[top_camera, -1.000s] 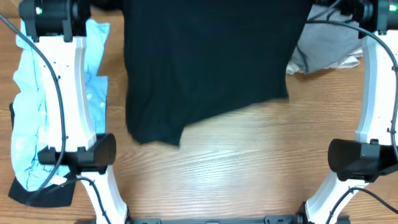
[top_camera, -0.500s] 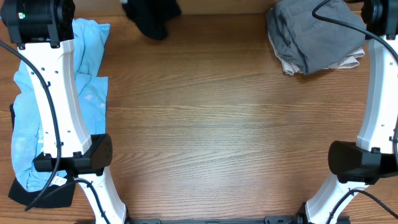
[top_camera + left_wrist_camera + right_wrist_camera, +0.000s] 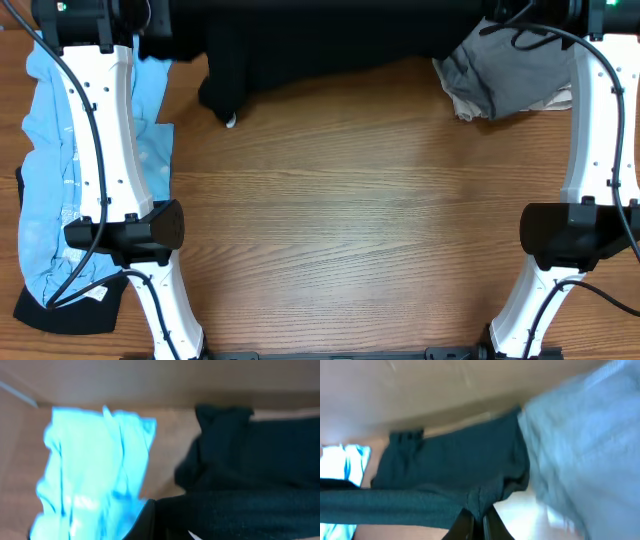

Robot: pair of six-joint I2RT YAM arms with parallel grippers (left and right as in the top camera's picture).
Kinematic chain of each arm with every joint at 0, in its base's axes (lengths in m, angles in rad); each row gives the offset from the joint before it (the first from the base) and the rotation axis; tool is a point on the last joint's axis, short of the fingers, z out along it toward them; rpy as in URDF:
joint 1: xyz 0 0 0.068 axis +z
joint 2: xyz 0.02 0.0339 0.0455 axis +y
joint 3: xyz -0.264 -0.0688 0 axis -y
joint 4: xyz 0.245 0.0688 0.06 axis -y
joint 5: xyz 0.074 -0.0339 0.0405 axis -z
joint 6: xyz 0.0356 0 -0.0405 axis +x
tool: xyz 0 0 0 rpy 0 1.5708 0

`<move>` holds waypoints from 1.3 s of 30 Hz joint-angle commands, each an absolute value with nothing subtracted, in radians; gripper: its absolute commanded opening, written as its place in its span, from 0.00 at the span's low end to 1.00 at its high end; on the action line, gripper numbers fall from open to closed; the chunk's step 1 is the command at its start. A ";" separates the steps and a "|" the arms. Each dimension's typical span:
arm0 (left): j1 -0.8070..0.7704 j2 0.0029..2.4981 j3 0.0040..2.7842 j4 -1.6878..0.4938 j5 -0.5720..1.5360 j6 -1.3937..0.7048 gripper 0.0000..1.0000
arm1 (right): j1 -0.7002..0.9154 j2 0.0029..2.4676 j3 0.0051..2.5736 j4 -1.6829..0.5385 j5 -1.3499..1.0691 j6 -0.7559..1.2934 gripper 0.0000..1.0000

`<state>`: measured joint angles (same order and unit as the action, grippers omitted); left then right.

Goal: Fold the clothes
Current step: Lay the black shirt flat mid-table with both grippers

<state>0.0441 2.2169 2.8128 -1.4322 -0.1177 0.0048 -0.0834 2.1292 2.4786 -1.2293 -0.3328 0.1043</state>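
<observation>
1 black T-shirt (image 3: pixel 330 45) is held stretched along the far edge of the table (image 3: pixel 350 220), its top cut off overhead. 2 pincers, left gripper (image 3: pixel 150 527) and right gripper (image 3: pixel 475 515), are each clamped closed on it; both wrist views are blurred. 1 light blue tee (image 3: pixel 45 200) is noted left, 1 grey garment (image 3: pixel 510 75) over 1 beige garment (image 3: pixel 555 100) right.

The T-shirt (image 3: pixel 330 40) along the far edge is plain black, with a small white label (image 3: pixel 231 121) at its left corner. The tee (image 3: pixel 45 170) at left is light blue with faint white print. At far right, a grey garment (image 3: pixel 510 75) overlies a beige garment (image 3: pixel 558 101). The table (image 3: pixel 350 220) is brown wood grain.
</observation>
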 commanded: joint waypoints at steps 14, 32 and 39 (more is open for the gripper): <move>0.084 2.022 2.518 -1.690 -0.021 -0.060 0.04 | -0.112 2.028 2.474 -1.694 -0.210 0.121 0.04; 0.101 1.397 1.526 -1.542 0.025 -0.121 0.04 | -0.127 1.481 1.571 -1.550 -0.158 0.160 0.04; 0.102 1.274 1.238 -1.446 0.079 -0.216 0.04 | -0.175 1.362 1.405 -1.596 -0.149 0.215 0.04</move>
<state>0.0879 1.3357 1.3155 -1.4773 0.0620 -0.1410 -0.1505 1.4109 1.4422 -1.5898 -0.1902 0.1837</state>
